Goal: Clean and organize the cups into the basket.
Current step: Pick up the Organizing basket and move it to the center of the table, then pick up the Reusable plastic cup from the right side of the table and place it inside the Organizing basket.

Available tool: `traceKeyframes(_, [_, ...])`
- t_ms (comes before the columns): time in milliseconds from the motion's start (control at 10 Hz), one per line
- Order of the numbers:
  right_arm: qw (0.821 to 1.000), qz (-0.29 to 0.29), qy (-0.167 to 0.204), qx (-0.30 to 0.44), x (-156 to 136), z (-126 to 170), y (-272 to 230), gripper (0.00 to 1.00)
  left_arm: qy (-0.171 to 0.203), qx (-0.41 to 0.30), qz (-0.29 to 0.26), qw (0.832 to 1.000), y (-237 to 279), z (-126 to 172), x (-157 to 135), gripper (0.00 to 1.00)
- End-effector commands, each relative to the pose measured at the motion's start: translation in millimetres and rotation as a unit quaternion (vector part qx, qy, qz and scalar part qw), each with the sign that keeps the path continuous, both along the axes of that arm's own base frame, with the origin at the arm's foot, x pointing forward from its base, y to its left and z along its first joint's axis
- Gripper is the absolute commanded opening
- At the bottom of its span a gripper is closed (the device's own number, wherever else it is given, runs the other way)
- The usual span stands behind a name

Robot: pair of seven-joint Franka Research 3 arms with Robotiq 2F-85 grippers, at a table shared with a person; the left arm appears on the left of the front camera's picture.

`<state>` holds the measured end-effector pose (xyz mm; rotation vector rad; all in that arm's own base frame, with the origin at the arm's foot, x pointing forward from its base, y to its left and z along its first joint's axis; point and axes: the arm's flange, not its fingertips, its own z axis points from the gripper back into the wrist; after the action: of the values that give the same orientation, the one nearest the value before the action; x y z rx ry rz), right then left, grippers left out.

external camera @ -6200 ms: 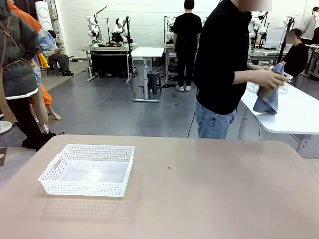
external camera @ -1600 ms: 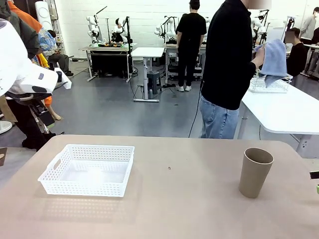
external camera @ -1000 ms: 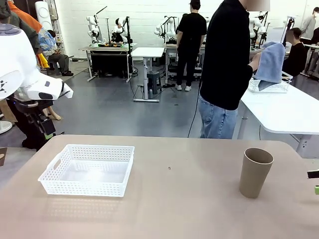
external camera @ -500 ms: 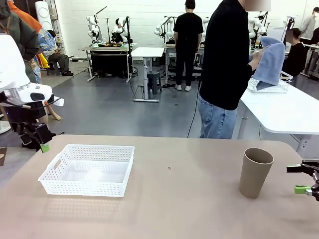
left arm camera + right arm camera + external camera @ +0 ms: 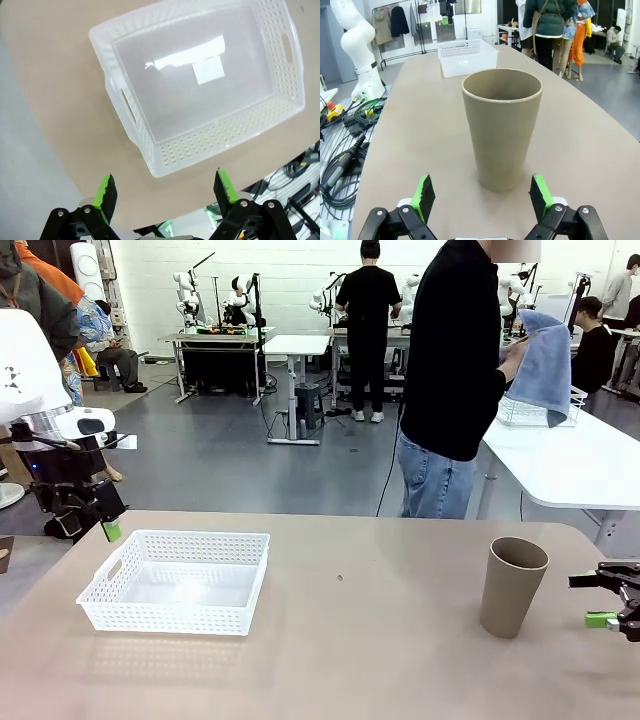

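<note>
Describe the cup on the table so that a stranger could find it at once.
Start at the wide tan table. Near its right end, far from the white basket, one tall paper cup stands upright. It is kraft brown, tapered and without a handle.

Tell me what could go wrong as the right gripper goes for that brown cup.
1. The cup stands tall and upright; the open right gripper sits low beside it, so a finger bumping it before closing could tip it.
2. The basket lies far across the table, with the open left gripper by its end, so carrying the cup there may crowd both arms.
</note>
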<state>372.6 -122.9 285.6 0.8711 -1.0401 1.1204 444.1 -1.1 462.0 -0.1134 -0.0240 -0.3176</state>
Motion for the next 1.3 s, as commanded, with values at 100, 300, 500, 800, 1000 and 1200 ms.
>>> traceKeyframes(100, [1.0, -0.001, -0.001, 0.0, -2.1, 0.9, 0.2, 1.0, 0.005, -0.001, -0.018, 1.0, -0.1, 1.3, -4.8, 1.0])
traceKeyframes(300, [1.0, -0.001, -0.001, 0.0, -2.1, 0.9, 0.2, 1.0, 0.005, -0.001, -0.018, 1.0, -0.1, 1.3, -4.8, 1.0])
traceKeyframes(500, [1.0, 0.0, 0.0, 0.0, -0.1, 0.2, -0.2, 1.0, 0.003, 0.001, -0.006, 1.0, -1.2, 0.0, -1.0, 1.0])
traceKeyframes(800, [0.999, -0.002, -0.028, 0.027, 18.4, -5.4, 11.3, 1.0, -0.005, -0.034, -0.025, 0.999, 2.5, -10.9, 3.8, 1.0])
traceKeyframes(1000, [0.999, 0.007, -0.025, 0.039, 33.0, -12.2, 11.7, 1.0, 0.003, -0.027, -0.028, 0.999, 2.5, -21.3, 2.5, 1.0])
traceKeyframes(1200, [0.999, 0.026, -0.014, 0.036, 43.3, -21.9, 20.9, 1.0, 0.016, -0.017, -0.036, 0.999, 2.5, -25.6, 3.0, 1.0])
